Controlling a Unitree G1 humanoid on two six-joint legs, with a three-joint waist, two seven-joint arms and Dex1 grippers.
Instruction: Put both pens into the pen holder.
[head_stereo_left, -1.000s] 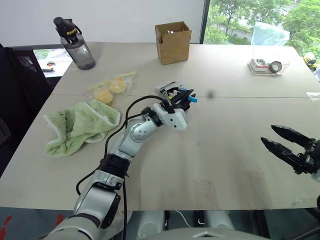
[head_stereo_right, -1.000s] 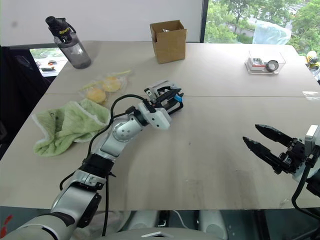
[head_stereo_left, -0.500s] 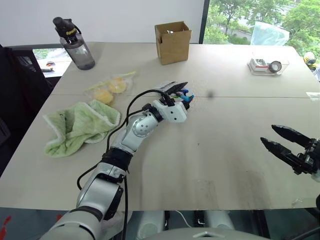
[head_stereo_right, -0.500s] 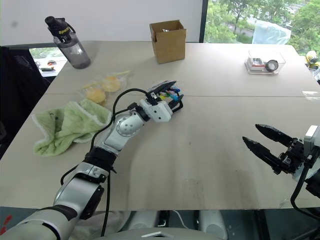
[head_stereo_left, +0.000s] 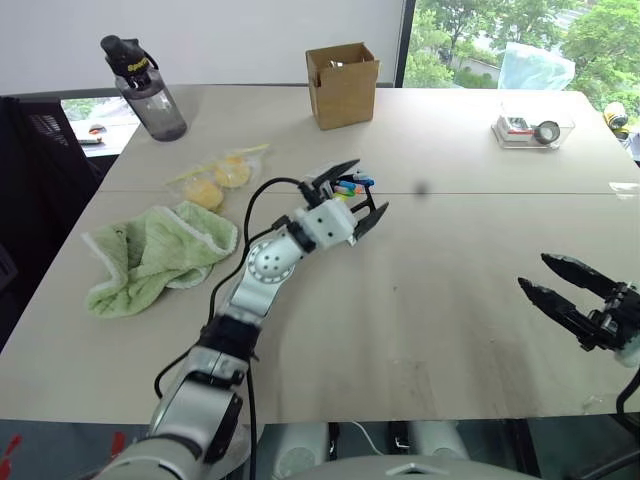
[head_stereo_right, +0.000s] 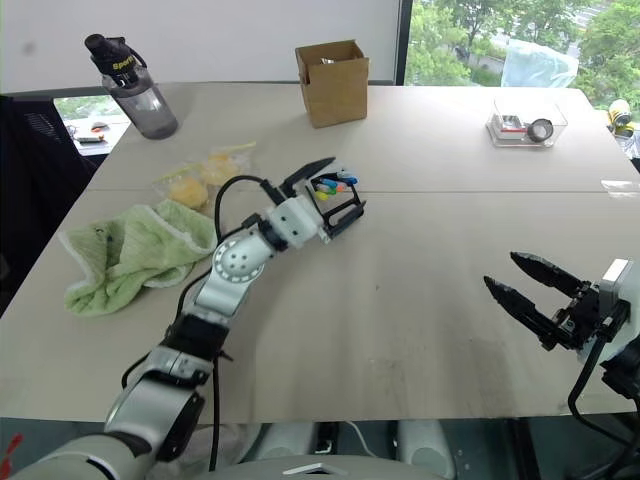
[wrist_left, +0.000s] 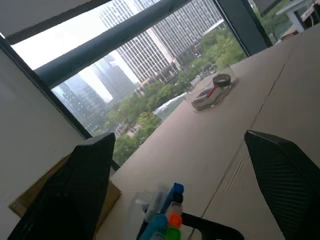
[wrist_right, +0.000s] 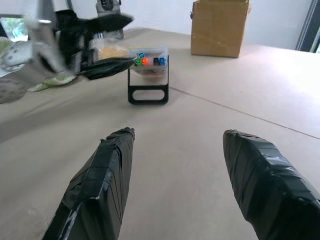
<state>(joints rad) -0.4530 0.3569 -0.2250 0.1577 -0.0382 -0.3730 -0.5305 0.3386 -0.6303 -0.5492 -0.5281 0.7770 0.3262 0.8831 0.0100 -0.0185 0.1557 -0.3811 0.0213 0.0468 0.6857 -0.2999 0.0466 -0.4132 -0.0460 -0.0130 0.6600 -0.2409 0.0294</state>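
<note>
Left gripper (head_stereo_left: 355, 192) is right at the small black loop-framed pen holder w/ a whitish clear part (head_stereo_right: 339, 196), its two black fingers spread wide apart w/ the holder between them, one finger over the holder's top and the other down beside its front. Holder lies on its side on the pale beige tabletop (head_stereo_left: 440, 300), roughly mid-table, on the near side of the tall brown cardboard box (head_stereo_left: 343, 84) and well apart from it. Coloured pen ends poke out of the holder's open end: blue, orange, green bits (wrist_right: 145, 61) visible in the right wrist view, and the blue-capped pen (wrist_left: 172, 193) lies in it in the left wrist view. Can't pick out the magenta one for sure, too small.

Right gripper (head_stereo_right: 526, 292) hovers over the tabletop's near edge, far from the holder on the robot's right, fingers apart and empty, aimed toward the holder.

Other stuff relative to the holder: crumpled green cloth (head_stereo_left: 160, 252) off to the robot's left of it, clear bag w/ yellow round things (head_stereo_left: 222, 171) between cloth and holder but further back, dark grey water bottle w/ black lid (head_stereo_left: 146, 88) at the far left corner, clear plastic tray w/ small items (head_stereo_left: 534, 130) far off to the right.
</note>
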